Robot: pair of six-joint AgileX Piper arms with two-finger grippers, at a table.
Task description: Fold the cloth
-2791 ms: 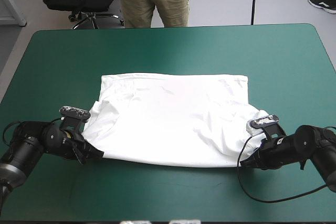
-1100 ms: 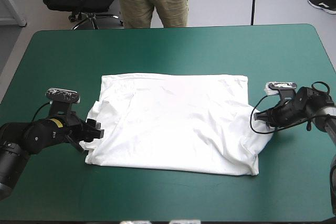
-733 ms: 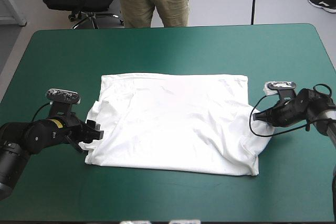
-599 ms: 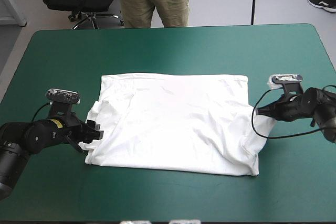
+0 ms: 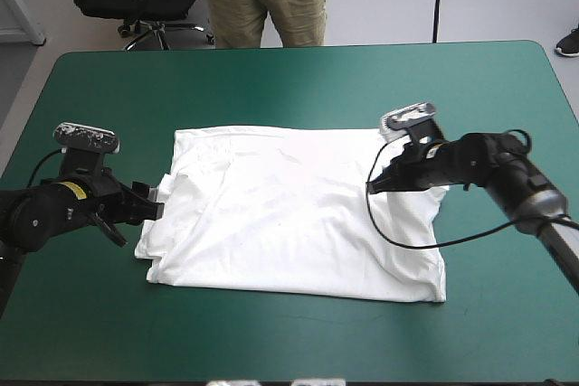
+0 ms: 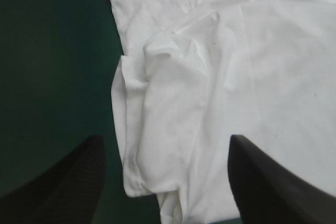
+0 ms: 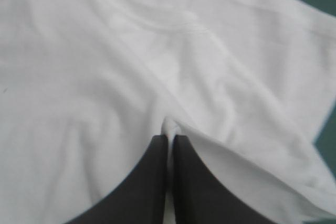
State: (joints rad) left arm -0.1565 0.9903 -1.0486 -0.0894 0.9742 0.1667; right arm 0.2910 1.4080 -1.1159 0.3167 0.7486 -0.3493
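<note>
The white T-shirt (image 5: 298, 214) lies spread on the teal-green cover, partly folded, its left side bunched into a sleeve fold (image 6: 168, 124). My right gripper (image 5: 373, 186) is over the shirt's right part, shut on the T-shirt, and has drawn the right edge inward over the body. In the right wrist view its black fingers (image 7: 157, 182) meet with a pinch of white cloth (image 7: 169, 126) at their tips. My left gripper (image 5: 154, 210) hovers at the shirt's left edge, open. Its fingers (image 6: 63, 182) stand wide apart, with the sleeve fold ahead between them.
Bare teal-green cover (image 5: 289, 88) surrounds the shirt on all sides, with wide margins toward the far edge and the near edge.
My right gripper has shut on the shirt's right edge and carried it left over the body. The left arm has drawn back slightly to the left and opened.
</note>
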